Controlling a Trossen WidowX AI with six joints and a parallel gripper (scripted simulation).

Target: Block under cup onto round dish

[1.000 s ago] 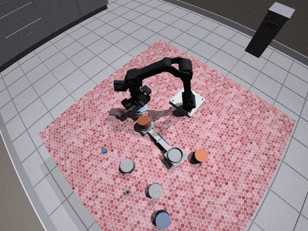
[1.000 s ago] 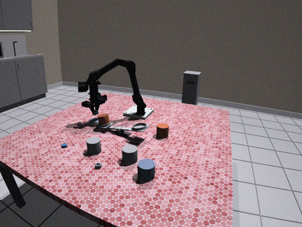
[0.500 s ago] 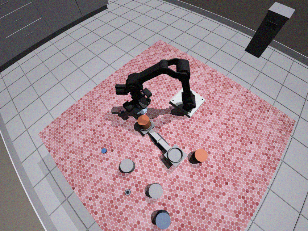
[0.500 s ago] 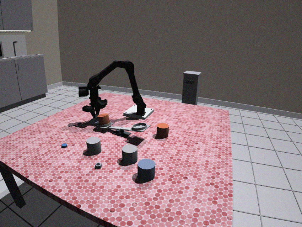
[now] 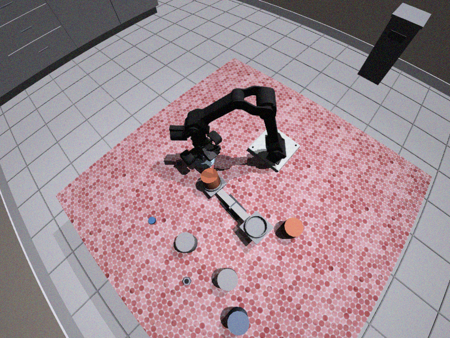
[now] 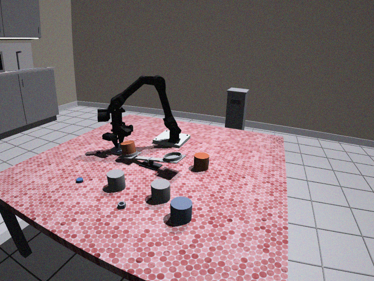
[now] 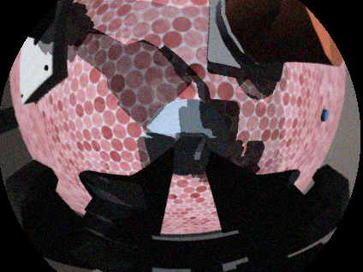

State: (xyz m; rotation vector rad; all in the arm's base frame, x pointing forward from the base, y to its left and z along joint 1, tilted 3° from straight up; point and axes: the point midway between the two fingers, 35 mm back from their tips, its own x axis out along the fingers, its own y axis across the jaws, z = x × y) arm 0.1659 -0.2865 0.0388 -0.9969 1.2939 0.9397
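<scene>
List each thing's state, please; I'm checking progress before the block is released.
gripper: shut on block, low over dish
block: held, hard to make out
round dish: beneath gripper, no cup above
orange cup: upright on its pan
second orange cup: upright on table, off balance
balance: one pan without cup

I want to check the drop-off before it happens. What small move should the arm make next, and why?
Probably open the gripper in place. It sits low over the pale blue dish, shut on the block, which the fingers mostly hide. The orange cup on the balance stands right beside it, so letting go without moving sideways seems the safest way to avoid nudging that cup.
</scene>
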